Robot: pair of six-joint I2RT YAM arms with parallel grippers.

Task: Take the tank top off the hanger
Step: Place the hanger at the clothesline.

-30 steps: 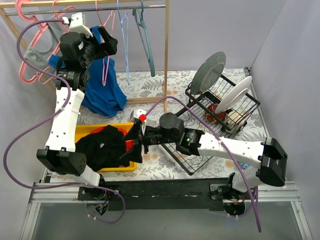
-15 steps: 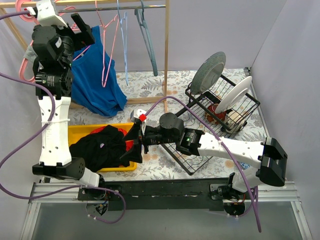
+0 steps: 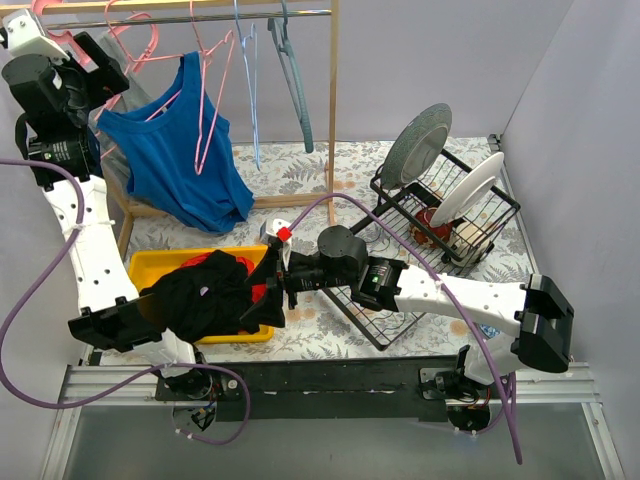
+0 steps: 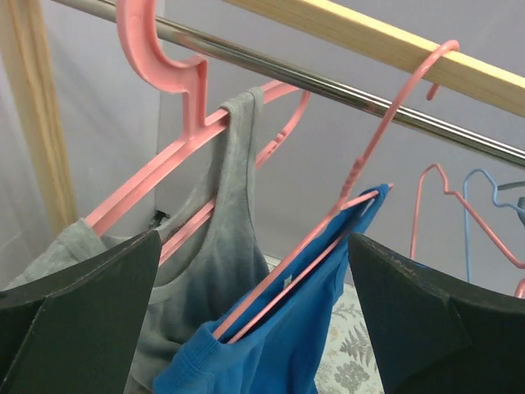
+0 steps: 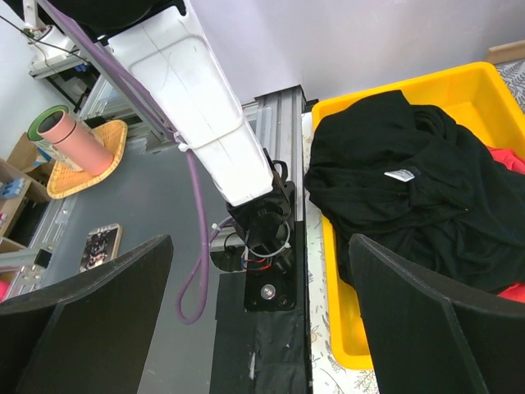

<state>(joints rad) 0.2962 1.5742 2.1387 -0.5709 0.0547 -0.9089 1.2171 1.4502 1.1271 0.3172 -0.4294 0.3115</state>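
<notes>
Movement over the last second belongs to the left arm [image 3: 85, 250]: it has swung away from in front of the blue tank top [image 3: 180, 165] to the far left end of the rail [image 3: 215, 16]. The left claw [image 4: 254, 246] now stands wide open and empty, looking along that rail. This uncovers the garment, which hangs on its pink hanger [image 4: 295, 264], hem low toward the desk [image 3: 300, 170]. Nothing has come off yet, so I judge this a fresh approach rather than a finish. The right claw [image 5: 261, 242] has hardly stirred. It is spread open, holding nothing, beside the yellow bin [image 5: 344, 328] of dark clothes [image 5: 394, 189].

One blue strap plainly rides the hanger in the wrist view. The other seems stretched leftward in the overhead view, and I cannot tell whether it is on the wire. A grey tank top [image 4: 217, 246] on a thicker pink hanger [image 4: 190, 90] hangs just beside the blue one, and which of the two the task means cannot be told. Both claw fingers cut off the lower corners of the wrist view.
</notes>
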